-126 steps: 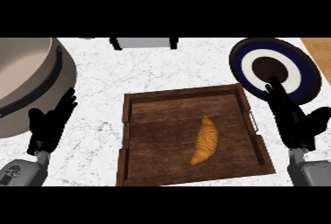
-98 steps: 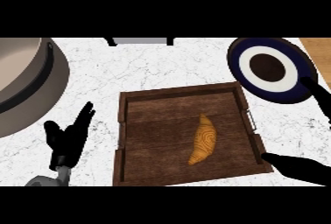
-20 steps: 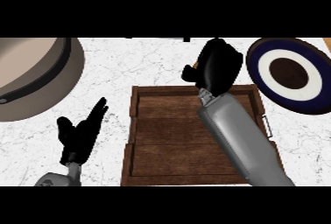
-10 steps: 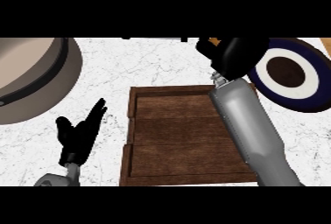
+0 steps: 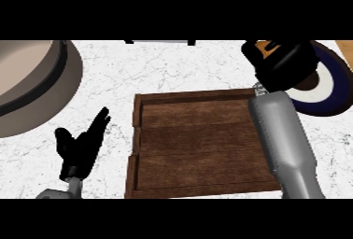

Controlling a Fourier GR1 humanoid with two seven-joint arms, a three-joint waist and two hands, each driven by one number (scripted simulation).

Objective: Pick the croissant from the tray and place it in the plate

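Hands: two in view. Right hand [image 5: 286,65] is up at top right, fingers curled round the croissant [image 5: 264,48], which shows only as a small orange-brown bit peeking out at the hand's upper edge; rest of it hidden by the fingers. Hand and croissant sit over the left part of the plate [image 5: 324,93], so approx half the plate is covered, and its right side is cut by the frame edge. One plate: dark blue rim, white ring, dark centre. Can't tell if the croissant touches the plate. Right forearm [image 5: 286,144] runs up over the right rail of the tray [image 5: 193,140], hiding that side. One wooden tray, mid tabletop [image 5: 172,65]. Left hand [image 5: 81,149] at lower left, beside the tray, fingers straight and up, holding nothing. One big beige round vessel [image 5: 34,88] at upper left, cut by the frame; what it is, can't say.
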